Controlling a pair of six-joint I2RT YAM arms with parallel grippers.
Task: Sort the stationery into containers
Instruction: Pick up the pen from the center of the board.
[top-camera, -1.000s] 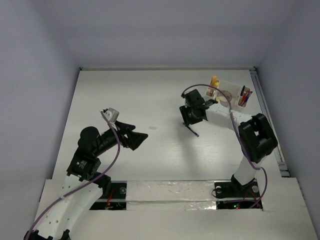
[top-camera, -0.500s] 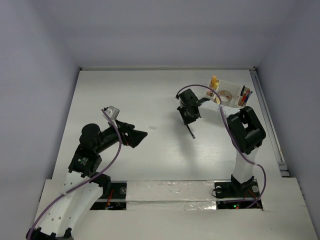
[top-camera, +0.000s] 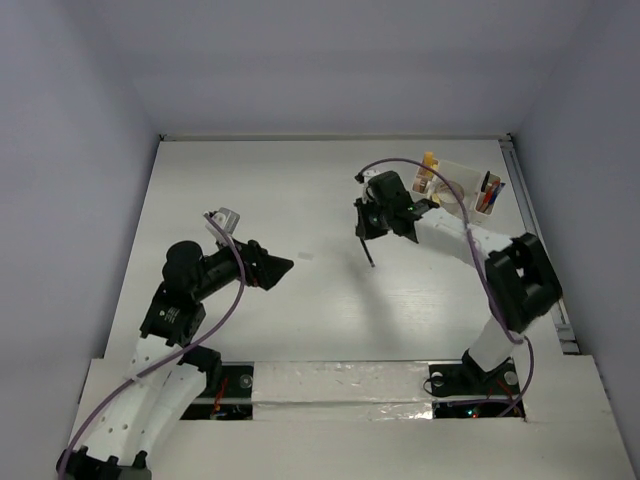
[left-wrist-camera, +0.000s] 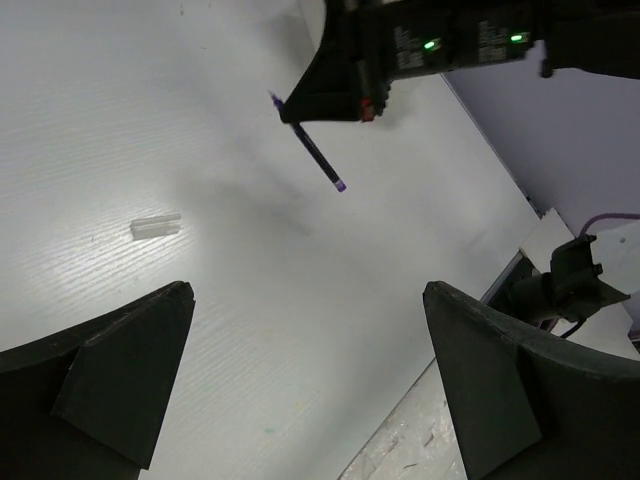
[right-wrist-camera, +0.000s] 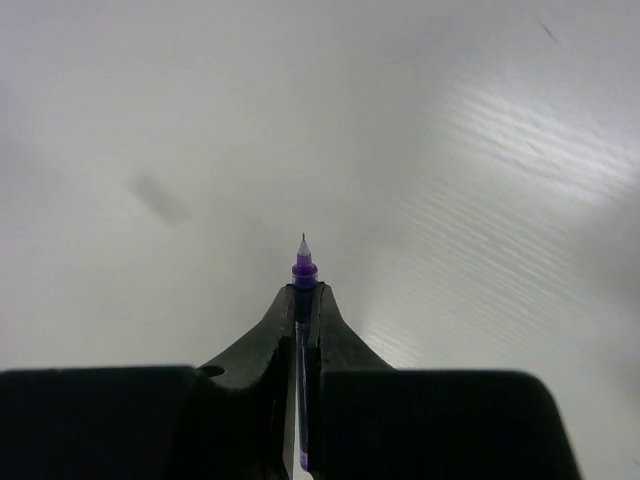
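We are holding a purple-tipped pen (right-wrist-camera: 304, 272) off the desk (top-camera: 250, 200) in our clamped right tool (right-wrist-camera: 305, 303), left tool (left-wrist-camera: 310, 345) gaping empty, and next probably needing to bring the pen to the left tool.

My bench: white table boxed in by plain walls.
My table (top-camera: 300, 190) has a white, faintly grained top, matte, with soft glare (right-wrist-camera: 520, 130) in patches. The back wall (top-camera: 330, 60), left wall (top-camera: 60, 200) and right wall (top-camera: 590, 150) are flat pale lavender-grey. A thin rail (top-camera: 537, 240) runs along the right edge. A white taped strip (top-camera: 340, 385) crosses the near edge. Light is even, shadows soft.
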